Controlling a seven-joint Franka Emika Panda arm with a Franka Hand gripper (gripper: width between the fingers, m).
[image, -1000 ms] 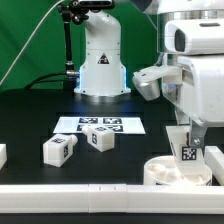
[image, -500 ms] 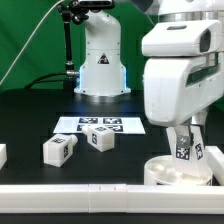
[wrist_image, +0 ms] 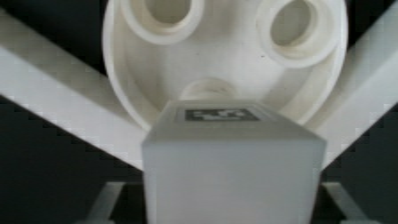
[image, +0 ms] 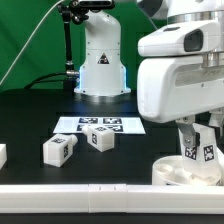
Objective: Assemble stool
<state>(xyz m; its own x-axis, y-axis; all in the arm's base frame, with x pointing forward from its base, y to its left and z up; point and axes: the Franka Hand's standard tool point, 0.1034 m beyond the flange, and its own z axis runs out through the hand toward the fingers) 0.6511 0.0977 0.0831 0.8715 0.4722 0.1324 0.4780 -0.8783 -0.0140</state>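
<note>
While the gripper grips the short chunky white plastic leg upright, long axis vertical, the low round white plastic seat lies just beneath it on the black counter, sockets facing up.

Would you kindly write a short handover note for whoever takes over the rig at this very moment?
Gripper: shut on the held leg, upright over the seat at the exterior view's right.
Other parts: the first loose leg and the second loose leg lie near the marker board.
Done: one leg brought to the seat.
Left: fix this leg (whether it is in its socket cannot be told), then the loose ones; the two seat holes in the wrist view are empty.
</note>
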